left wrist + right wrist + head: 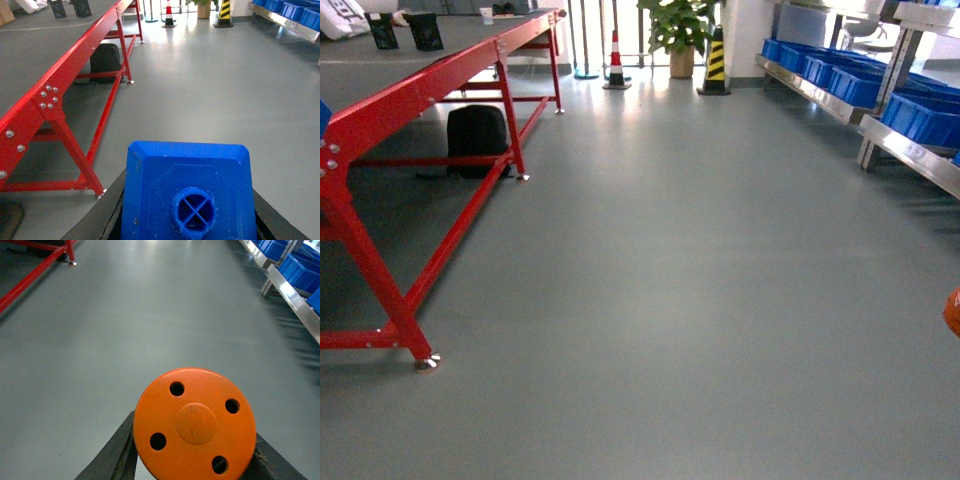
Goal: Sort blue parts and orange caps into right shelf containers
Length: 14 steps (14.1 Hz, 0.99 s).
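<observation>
The left tool is clamped on one blue part, its black jaws flanking the block, while the right tool grips one orange cap showing four holes in its flat top. Both loads ride above bare grey floor, the red-framed counter at left. The blue crates, at least three visible, wait on the right shelf; the approach should be level and unhurried, each piece released only once over its crate.
</observation>
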{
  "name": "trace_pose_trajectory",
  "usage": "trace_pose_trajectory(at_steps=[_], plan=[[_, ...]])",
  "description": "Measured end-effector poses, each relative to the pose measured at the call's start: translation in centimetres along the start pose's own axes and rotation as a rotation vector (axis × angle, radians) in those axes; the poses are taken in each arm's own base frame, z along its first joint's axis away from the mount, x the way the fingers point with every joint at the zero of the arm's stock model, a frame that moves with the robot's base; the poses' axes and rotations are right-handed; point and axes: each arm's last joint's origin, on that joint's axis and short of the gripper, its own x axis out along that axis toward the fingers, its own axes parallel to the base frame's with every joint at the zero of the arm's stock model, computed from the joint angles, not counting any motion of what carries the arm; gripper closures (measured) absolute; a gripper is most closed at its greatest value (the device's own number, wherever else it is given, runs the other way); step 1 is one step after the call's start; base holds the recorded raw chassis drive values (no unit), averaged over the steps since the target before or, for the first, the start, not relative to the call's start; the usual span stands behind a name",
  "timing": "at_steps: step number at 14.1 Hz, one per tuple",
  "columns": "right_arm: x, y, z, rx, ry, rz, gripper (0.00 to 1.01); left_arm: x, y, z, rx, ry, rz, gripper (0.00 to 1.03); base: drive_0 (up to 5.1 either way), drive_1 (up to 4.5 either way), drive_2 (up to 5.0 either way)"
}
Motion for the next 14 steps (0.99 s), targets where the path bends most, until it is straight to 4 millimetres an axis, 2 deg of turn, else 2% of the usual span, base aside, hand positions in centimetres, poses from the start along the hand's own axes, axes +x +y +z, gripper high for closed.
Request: trace_pose_trajectory(at_steps=[11, 14], plan=[[0.01, -0.16, 0.03, 0.003, -0.003, -0.012, 0.58, -0.02, -0.42, 0.16, 0.002, -0.01, -0.024, 0.58, 4.9, -2.45, -2.4], [0.02, -0.13, 0.09, 0.003, -0.007, -0.007, 0.58, -0.02, 0.18, 0.12, 0.0, -0.007, 0.012, 0.58, 4.9, -2.46, -2.5]])
